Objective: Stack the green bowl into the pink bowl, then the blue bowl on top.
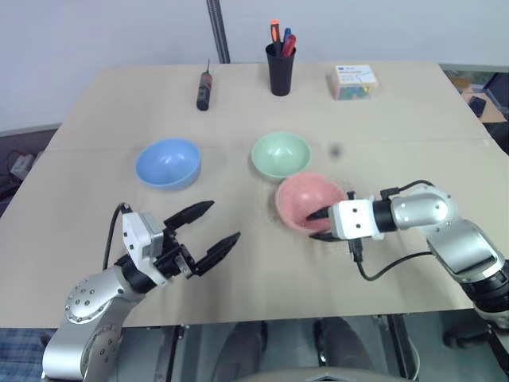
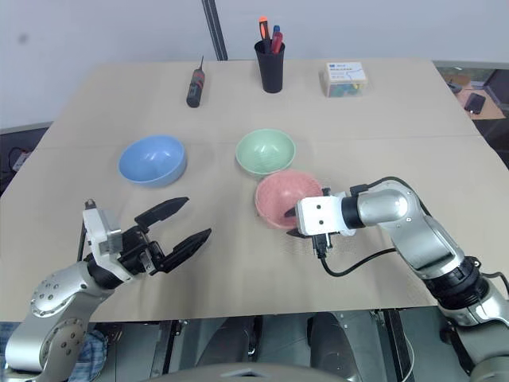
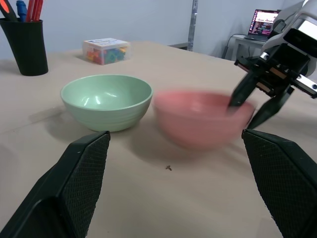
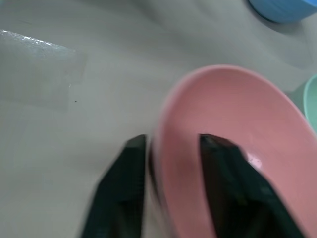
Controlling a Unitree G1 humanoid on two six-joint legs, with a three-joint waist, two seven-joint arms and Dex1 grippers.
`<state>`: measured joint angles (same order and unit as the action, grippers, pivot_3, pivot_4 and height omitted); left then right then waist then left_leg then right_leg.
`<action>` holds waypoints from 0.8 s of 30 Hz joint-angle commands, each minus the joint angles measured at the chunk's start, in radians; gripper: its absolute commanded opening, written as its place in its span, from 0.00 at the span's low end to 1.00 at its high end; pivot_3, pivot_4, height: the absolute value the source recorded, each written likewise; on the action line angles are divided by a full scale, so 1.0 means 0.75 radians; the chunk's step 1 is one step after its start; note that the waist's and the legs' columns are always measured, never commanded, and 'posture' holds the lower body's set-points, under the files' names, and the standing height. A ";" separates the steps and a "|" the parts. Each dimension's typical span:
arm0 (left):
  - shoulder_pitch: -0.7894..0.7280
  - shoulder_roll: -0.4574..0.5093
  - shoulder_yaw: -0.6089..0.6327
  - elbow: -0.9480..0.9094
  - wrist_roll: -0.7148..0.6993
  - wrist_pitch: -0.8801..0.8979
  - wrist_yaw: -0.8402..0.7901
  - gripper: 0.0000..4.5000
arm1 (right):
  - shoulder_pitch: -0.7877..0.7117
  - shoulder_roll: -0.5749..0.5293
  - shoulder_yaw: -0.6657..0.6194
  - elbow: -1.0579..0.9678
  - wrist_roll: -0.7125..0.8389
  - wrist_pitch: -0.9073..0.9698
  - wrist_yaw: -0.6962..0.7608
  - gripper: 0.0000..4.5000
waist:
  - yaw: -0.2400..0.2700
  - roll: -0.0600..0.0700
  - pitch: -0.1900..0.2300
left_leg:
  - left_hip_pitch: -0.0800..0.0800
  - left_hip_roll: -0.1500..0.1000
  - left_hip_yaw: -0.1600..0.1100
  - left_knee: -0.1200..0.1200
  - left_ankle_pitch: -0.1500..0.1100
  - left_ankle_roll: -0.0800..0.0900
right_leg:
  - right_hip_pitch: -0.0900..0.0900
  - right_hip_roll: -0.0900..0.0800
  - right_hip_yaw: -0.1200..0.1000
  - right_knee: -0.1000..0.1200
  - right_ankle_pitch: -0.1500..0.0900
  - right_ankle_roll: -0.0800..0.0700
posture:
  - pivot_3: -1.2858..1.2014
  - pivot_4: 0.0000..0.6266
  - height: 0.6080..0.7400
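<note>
Two black fingers of your right gripper [image 1: 320, 225] straddled the near wall of the pink bowl [image 1: 306, 199], one inside the bowl and one outside. They stood a little apart around the rim, and you could not tell from the views whether they were pinching the wall or had let go of it. The bowl sat on the bench [image 1: 413, 135] near the middle, tipped slightly toward the gripper and blurred in the left wrist view.

Your left gripper [image 1: 208, 229] hovered over the near left part of the bench with its fingers spread wide, grasping nothing. Its finger pads [image 3: 81, 173] had a fine cross-hatched texture. It pointed toward the pink bowl but stayed well apart from it.

You had the green bowl [image 1: 280, 153] just beyond the pink one, their rims almost touching or touching; you could not tell which. It was pale mint, smooth, round and upright, with faint ridges on its outer wall. The blue bowl [image 1: 168, 162] sat upright to the left of the green one, apart from it, sky blue and glossy inside.

Farther back, you could see a black cup [image 1: 280, 68] holding pens, a dark screwdriver [image 1: 203, 89] lying flat, and a clear box [image 1: 353, 81] of coloured bits. The bench top was a matt beige surface.
</note>
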<state>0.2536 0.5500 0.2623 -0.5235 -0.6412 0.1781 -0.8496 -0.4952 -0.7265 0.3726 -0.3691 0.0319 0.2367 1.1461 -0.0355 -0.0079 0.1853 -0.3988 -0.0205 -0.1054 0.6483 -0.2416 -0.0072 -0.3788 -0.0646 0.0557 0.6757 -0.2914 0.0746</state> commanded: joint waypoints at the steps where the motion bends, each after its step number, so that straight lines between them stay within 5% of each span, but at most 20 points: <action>1: 0.003 0.003 0.009 -0.006 0.000 -0.025 -0.013 1.00 | -0.030 0.004 -0.013 -0.078 0.011 0.016 0.005 0.76 | 0.000 0.000 0.000 | 0.000 0.000 0.000 0.000 0.000 0.000 | 0.000 0.000 0.000 0.000 0.000 0.000 | 0.52 0.24 1.00; 3: 0.004 0.002 0.007 -0.007 0.000 -0.027 -0.015 1.00 | -0.028 -0.005 -0.025 -0.093 0.030 0.034 0.018 0.98 | 0.001 0.000 0.000 | 0.000 0.000 0.000 0.000 0.000 0.000 | 0.000 0.000 0.000 0.000 0.000 0.000 | 0.52 0.24 1.00; 13: 0.001 -0.022 0.008 -0.009 -0.008 -0.041 -0.002 1.00 | -0.208 0.010 -0.247 -0.063 0.374 0.326 0.047 0.98 | -0.002 0.000 0.000 | 0.000 0.000 0.000 0.000 0.000 0.000 | 0.000 0.000 0.000 0.000 0.000 0.000 | 0.52 0.24 1.00; 24: -0.022 -0.067 0.045 -0.022 -0.019 -0.048 0.068 1.00 | -0.484 0.225 -0.127 0.348 0.160 0.257 -0.163 0.98 | -0.006 0.000 0.000 | 0.000 0.000 0.000 -0.001 0.000 0.000 | -0.001 0.000 0.000 0.000 0.000 0.000 | 0.52 0.24 1.00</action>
<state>0.2385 0.5038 0.2673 -0.5141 -0.6465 0.1610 -0.8131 -0.8188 -0.5826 0.2620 -0.1303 0.1753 0.4467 1.0495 -0.0400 -0.0083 0.1851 -0.3986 -0.0206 -0.1057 0.6474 -0.2416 -0.0073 -0.3794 -0.0645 0.0554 0.6759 -0.2914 0.0744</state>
